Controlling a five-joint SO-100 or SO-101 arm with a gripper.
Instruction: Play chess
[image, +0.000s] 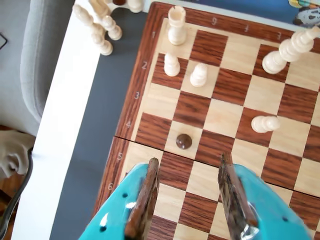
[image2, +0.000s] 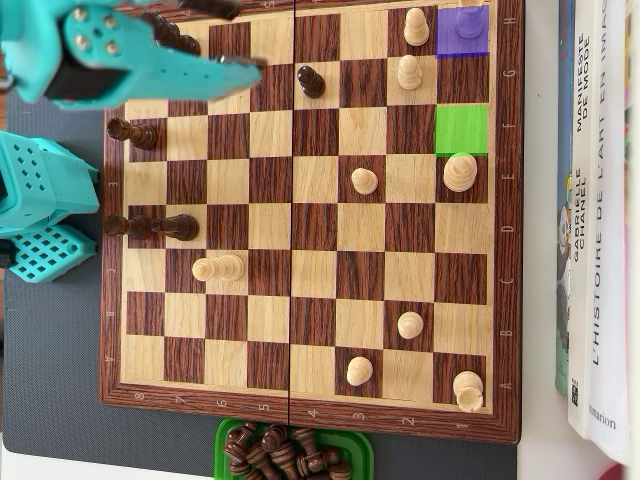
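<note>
From the wrist view, the chessboard (image: 225, 105) shows rank numerals 1 through 6 running down its dark border, and letters along the top edge too blurred to trust. The gripper (image: 187, 172) comes in from the bottom, turquoise shells with brown wood-grain fingers (image: 145, 200) spread wide, nothing between them, hanging over the board just short of a dark pawn (image: 184, 141) standing alone on a light square in row 4. Beyond it stand white pieces: a rook (image: 176, 25) in row 1, two pawns (image: 198, 75) in row 2. Off the board's corner, captured white pieces (image: 102, 27) are clustered. Over to the overhead view: letters run along the right border, numbers along the bottom. Books (image2: 598, 200) lie to the right, spines reading "L'HISTOIRE DE L'ART" and "MANIFESTE". A purple square (image2: 463, 30) and a green square (image2: 461, 129) are tinted on the board. The arm (image2: 130, 65) reaches in from the upper left, stretched low over the top rows. A green tray (image2: 228, 440) below holds dark pieces.
</note>
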